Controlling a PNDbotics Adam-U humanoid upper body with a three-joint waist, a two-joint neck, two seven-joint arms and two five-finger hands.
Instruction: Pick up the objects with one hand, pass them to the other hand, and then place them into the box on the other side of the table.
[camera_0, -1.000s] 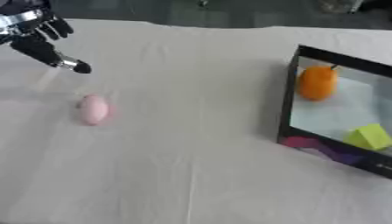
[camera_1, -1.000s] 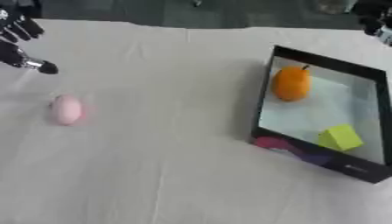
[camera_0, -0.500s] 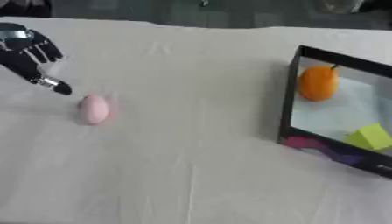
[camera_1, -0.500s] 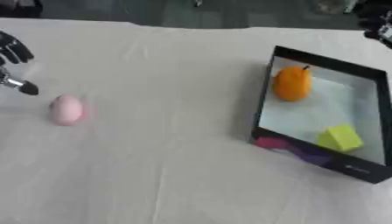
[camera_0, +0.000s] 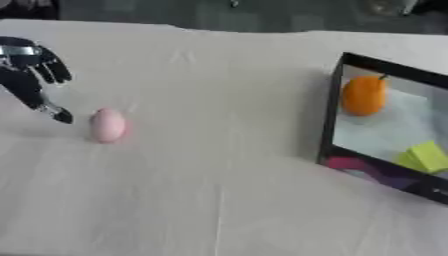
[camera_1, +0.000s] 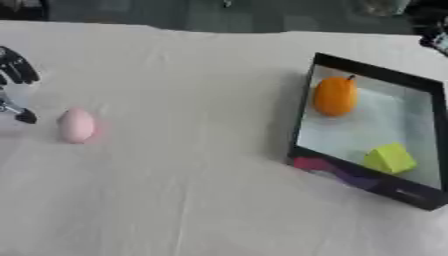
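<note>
Left hand (camera_0: 31, 75) showing at left edge, wrist cut off, fingers spread open beside pink egg (camera_0: 108, 125). Right hand barely showing at upper right corner, fingers unreadable. White cloth covering worktop (camera_0: 219, 190).

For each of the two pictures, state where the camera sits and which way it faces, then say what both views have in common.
Left eye view: in the robot's head, looking down at the table; the left hand shows at the left edge, beside the pink egg-shaped object.
Right eye view: same head, same downward look; the left hand is partly cut off, and a dark part shows at the upper right corner.
Shared: the pink object and the box holding an orange fruit and a yellow block.
</note>
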